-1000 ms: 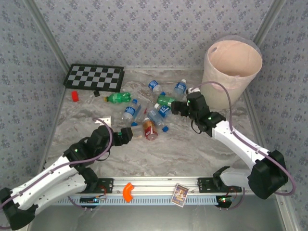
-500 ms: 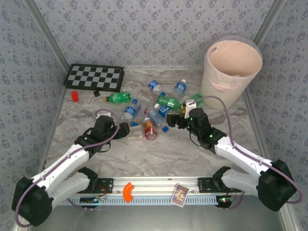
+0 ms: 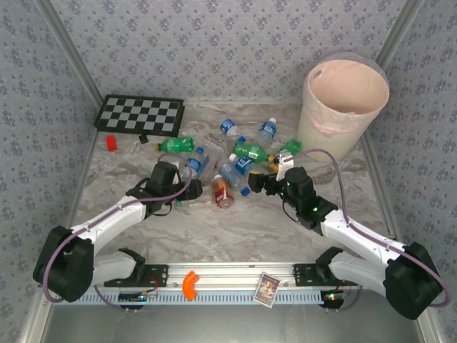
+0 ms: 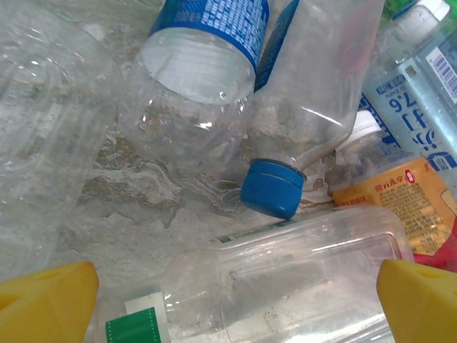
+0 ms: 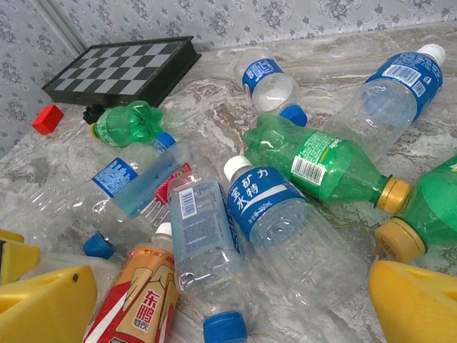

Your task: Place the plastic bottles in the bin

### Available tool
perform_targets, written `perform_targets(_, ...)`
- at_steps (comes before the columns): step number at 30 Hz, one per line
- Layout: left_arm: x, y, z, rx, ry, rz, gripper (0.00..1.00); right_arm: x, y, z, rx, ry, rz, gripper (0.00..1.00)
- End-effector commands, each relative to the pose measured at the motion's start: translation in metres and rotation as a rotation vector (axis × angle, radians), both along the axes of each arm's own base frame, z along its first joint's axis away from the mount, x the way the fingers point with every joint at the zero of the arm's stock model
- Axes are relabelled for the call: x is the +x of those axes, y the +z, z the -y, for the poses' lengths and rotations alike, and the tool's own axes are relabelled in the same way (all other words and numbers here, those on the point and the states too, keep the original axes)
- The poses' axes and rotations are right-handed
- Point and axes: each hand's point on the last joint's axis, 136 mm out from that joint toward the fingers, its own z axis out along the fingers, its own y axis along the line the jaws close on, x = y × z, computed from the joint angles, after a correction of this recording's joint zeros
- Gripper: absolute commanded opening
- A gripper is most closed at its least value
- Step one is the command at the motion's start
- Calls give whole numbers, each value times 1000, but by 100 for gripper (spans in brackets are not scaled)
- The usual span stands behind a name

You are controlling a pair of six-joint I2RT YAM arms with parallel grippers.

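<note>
Yellow fingertips (image 4: 44, 304) of the left jaws are standing wide apart, straddling a clear bottle (image 4: 307, 279) that is lying flat on the marble counter (image 4: 121, 193), at the edge of the heap farthest from the bin (image 3: 335, 139). The right jaws are also gaping and gripping nothing. They are facing the heap from the bin's side, with an orange-labelled bottle (image 5: 136, 307) lying just ahead of them. Past both, the other bottles (image 3: 239, 161), green (image 5: 314, 161) and blue-labelled, are lying scattered on the counter, all outside the bin and apart from it.

Judging by this, the reaching-and-grasping step is under way, and no bottle is being lifted yet. Next, the left jaws are going to need to close across the clear bottle's body, gently since thin plastic is likely to buckle or slip. Then comes a lift clear of the heap and a carry over the bin's rim.
</note>
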Motion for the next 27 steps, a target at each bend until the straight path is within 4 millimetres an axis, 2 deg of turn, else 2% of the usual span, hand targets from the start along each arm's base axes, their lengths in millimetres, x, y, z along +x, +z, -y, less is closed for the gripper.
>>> perform_targets(1, -4, 7, 9, -49, -50, 9, 100, 0, 3, -1, 18, 6, 13, 100)
perform_targets(6, -31, -1, 16, -109, -111, -49, 100, 1, 1, -1, 21, 3, 8, 100)
perform_targets(10, -52, -10, 25, -104, -160, -78, 100, 2, -2, -2, 23, 5, -3, 100)
perform_targets(13, -60, -13, 27, -63, -178, -71, 100, 3, -4, -1, 19, 2, -7, 100)
perform_targets(19, -58, -5, 32, -56, -189, -54, 100, 4, -6, -1, 21, -2, -14, 99)
perform_targets(21, -53, -1, 27, -24, -173, -34, 100, 3, -5, -1, 24, 0, -15, 100)
perform_targets(25, -35, 2, 4, 88, -82, 27, 100, 3, -6, -2, 28, 7, -20, 100)
perform_targets(27, -27, 2, 0, 84, -53, 40, 100, 3, -7, -4, 31, 14, -23, 100)
